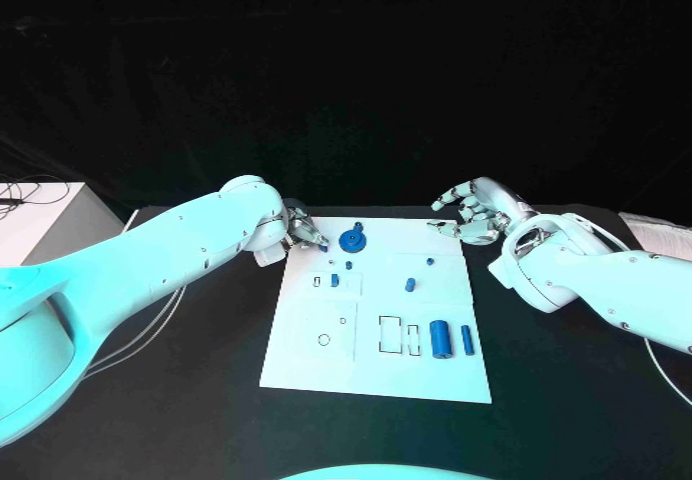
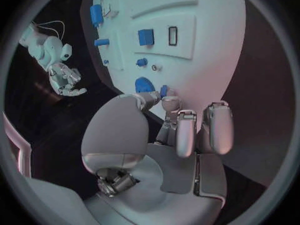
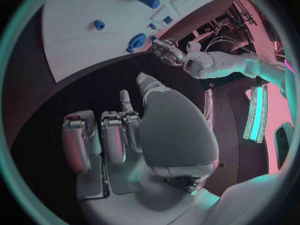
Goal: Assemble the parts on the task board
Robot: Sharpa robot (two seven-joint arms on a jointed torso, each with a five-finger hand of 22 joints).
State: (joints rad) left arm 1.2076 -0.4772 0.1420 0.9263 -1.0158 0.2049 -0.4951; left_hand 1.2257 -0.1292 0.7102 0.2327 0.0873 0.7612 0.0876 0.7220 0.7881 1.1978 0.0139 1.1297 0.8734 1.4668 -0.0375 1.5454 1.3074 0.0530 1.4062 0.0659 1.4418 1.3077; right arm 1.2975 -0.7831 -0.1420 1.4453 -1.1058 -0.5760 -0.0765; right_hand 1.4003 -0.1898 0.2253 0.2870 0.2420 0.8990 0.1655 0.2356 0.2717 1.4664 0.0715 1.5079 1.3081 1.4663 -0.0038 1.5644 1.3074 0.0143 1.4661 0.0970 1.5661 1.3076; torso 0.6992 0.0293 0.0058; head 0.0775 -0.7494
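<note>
The left hand [image 1: 300, 232] covers the board's [image 1: 433, 375] far left corner, and whether its fingers [image 2: 185, 132] touch the gear [image 1: 353, 241] is hard to tell. Tiny parts [image 1: 335, 279] near the board's middle are too small to make out. In the left wrist view the board runs off at the rim. The right hand's [image 1: 473, 215] fingertips are visible from overhead.

task board [image 1: 378, 375] mid-table | parts [image 1: 441, 339] on it
</note>
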